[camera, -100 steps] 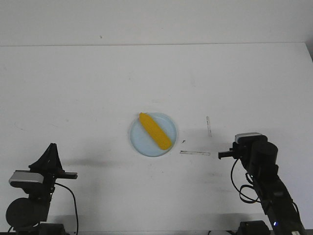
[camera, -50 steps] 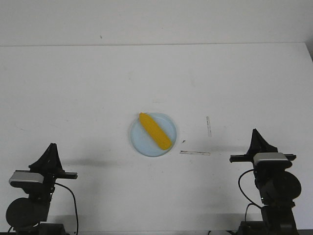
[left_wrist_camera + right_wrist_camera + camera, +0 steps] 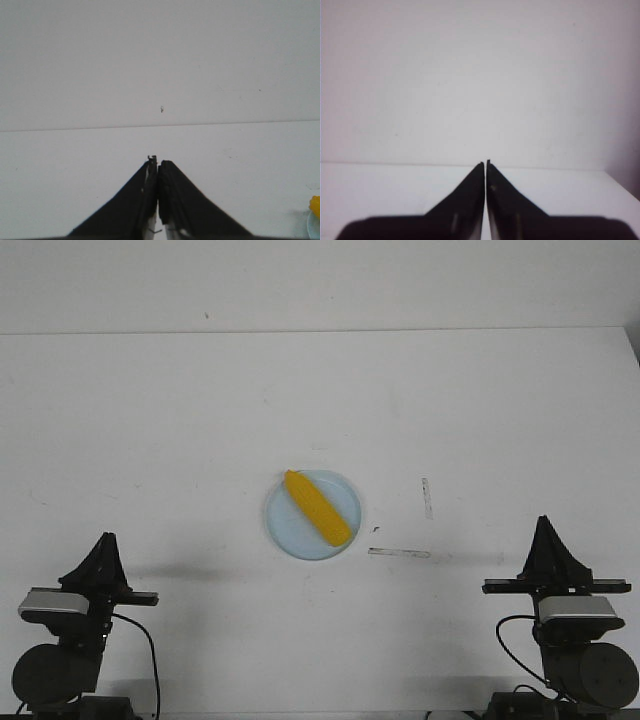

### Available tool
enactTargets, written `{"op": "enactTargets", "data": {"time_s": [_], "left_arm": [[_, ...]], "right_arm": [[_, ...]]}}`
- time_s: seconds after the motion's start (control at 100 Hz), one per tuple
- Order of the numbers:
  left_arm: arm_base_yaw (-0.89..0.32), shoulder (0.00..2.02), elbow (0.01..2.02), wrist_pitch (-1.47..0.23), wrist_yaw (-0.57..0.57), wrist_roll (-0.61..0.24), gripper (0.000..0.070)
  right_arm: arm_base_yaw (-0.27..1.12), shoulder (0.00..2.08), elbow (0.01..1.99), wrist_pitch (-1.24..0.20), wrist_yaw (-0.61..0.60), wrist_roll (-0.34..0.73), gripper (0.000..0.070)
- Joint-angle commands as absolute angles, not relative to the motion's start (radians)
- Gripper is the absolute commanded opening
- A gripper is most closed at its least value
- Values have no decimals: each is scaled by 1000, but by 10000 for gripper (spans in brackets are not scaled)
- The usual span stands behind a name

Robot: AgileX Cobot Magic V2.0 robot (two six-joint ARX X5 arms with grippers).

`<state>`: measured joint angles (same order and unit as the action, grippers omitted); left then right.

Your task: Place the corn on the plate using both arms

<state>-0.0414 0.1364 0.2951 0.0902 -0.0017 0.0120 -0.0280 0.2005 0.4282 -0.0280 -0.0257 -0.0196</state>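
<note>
The yellow corn (image 3: 317,507) lies diagonally across the pale blue plate (image 3: 290,534) at the table's middle. My left gripper (image 3: 104,539) is shut and empty at the near left, well away from the plate. My right gripper (image 3: 545,522) is shut and empty at the near right, also well away from it. In the left wrist view the left gripper (image 3: 158,162) has its jaws pressed together, and a sliver of the corn (image 3: 315,205) and the plate (image 3: 314,226) shows at the edge. In the right wrist view the right gripper (image 3: 485,162) is shut over bare table.
Two thin strips of tape (image 3: 399,552) (image 3: 427,497) lie on the white table right of the plate. The table's far edge (image 3: 320,332) meets a pale wall.
My right arm has drawn back from beside the plate to the near right corner and turned its gripper to point forward. The left arm, corn and plate have not moved.
</note>
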Motion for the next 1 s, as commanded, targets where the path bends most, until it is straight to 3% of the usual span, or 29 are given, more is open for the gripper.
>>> {"op": "enactTargets", "data": {"time_s": [0.0,0.99], "left_arm": [[-41,135,304,102,-4,11,1],[-41,134,266,108,-11,11,1]], "right_arm": [[-29,196,426,-22,-26,-23,7],[-29,196,426,-22,-26,-23,8]]}}
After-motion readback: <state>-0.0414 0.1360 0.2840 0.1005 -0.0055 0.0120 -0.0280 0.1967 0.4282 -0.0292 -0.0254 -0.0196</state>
